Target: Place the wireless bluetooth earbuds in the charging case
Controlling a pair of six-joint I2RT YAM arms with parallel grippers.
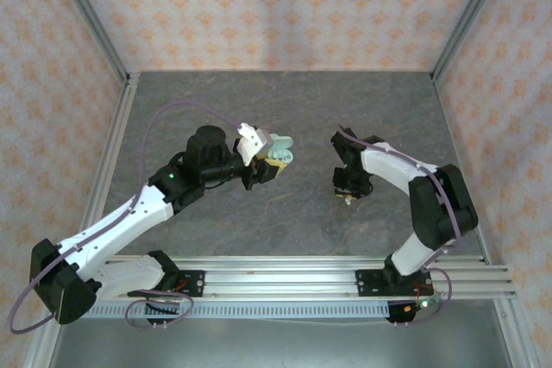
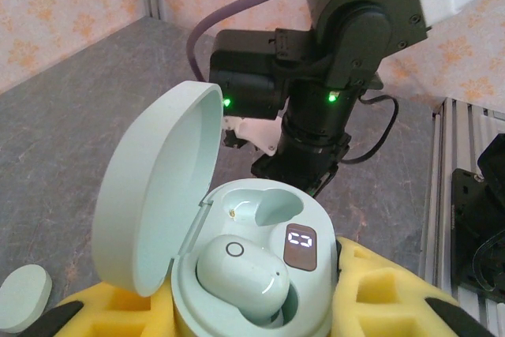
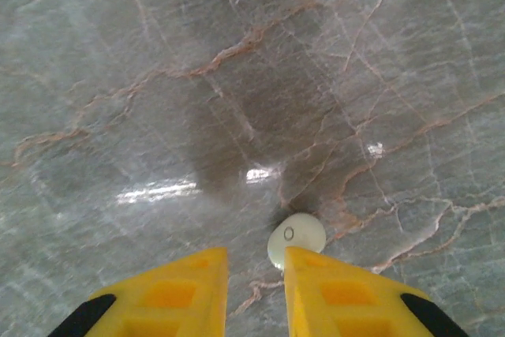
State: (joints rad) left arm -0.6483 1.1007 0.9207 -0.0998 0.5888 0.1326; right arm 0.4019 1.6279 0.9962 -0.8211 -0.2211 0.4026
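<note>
The left gripper (image 1: 272, 161) was clamped on the case (image 2: 312, 297). The left wrist view showed the lid open, one earbud (image 2: 241, 274) seated in the near well, and the far well empty. The right wrist view showed the right gripper (image 3: 256, 274) narrowly parted and holding nothing, with a second earbud (image 3: 296, 238) on the desk (image 3: 158, 76) just ahead of its tips.

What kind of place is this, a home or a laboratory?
Probably a robot test booth in a laboratory: patterned wall panels held by aluminium posts enclose a marble-look table, and two arms are bolted to a rail at its near edge.
</note>
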